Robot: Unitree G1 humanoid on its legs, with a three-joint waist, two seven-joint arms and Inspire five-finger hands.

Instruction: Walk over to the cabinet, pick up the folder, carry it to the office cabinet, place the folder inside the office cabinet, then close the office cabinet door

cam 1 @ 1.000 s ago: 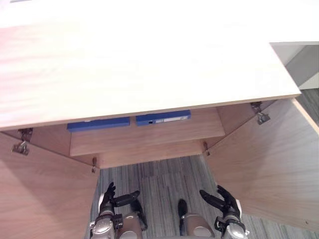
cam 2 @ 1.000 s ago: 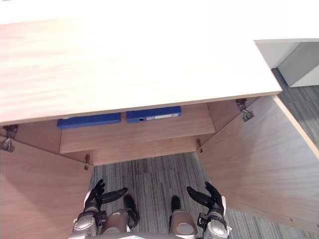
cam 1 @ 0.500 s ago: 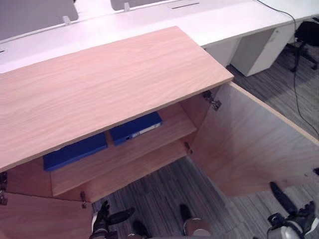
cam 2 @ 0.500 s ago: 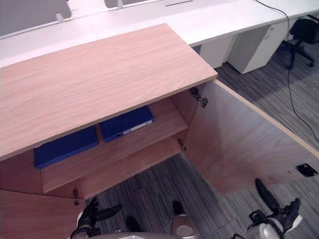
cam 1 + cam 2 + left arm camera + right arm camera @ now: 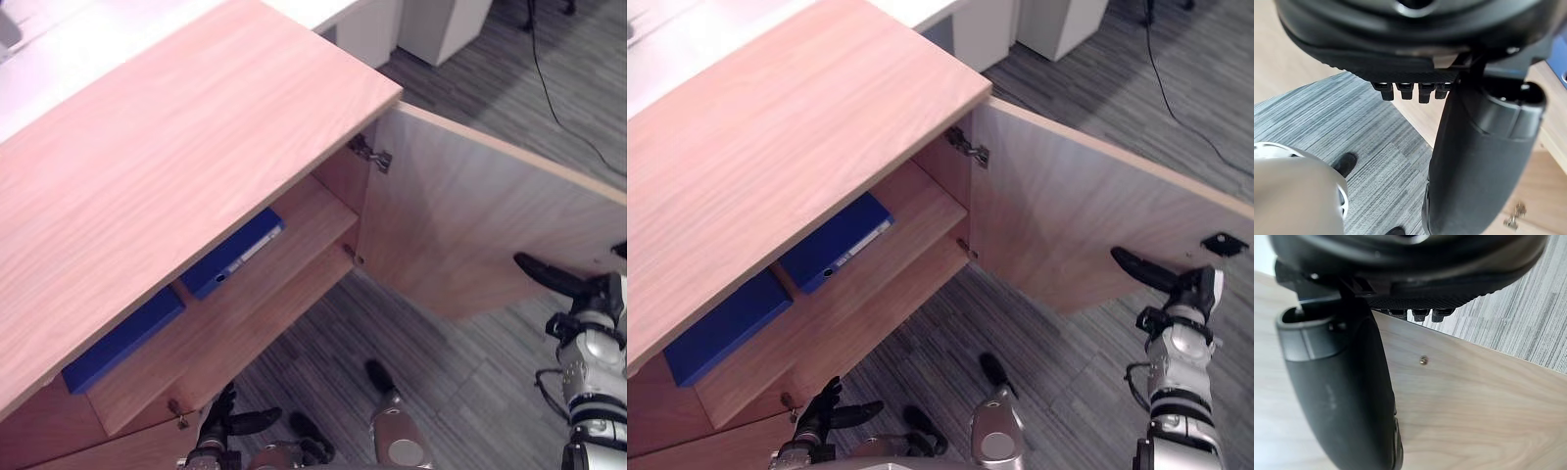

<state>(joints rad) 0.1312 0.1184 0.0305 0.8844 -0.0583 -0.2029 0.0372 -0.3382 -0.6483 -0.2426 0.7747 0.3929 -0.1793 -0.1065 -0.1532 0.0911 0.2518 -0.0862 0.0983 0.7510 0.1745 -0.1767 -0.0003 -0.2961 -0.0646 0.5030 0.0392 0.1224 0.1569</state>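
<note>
The folder (image 5: 835, 242) lies flat on the shelf (image 5: 921, 217) inside the cabinet (image 5: 794, 137), its labelled spine turned to the open front and its long axis running along the shelf's front edge. A second folder (image 5: 725, 328) lies beside it, on the side away from the right hand. Which of the two is the task's own cannot be told. Either way, placing looks done, and closing the doors is what is left.

That step turns on the right door (image 5: 1087, 215). It stands swung wide out, with its inner face up to the head camera. The right hand (image 5: 1185, 286) is raised near the door's upper free corner. Its fingers (image 5: 1132, 264) are straight and spread, hold nothing, and only the thumb points back toward the hinge (image 5: 962, 147). The right wrist view shows the door's wood close past them, but contact cannot be told. The folder is well away from those fingertips, past the hinge line and deep enough on the shelf to clear the door's swing.

The right hand is much the nearer to this door. As a judgement, a push from the inner face would open the door further, so the fingers would have to get round its free edge.

The left hand (image 5: 828, 409) hangs low and relaxed with nothing in it, just beside the bottom corner of the left door (image 5: 686, 452) — also open. The right hand itself lies in the right door's path.
</note>
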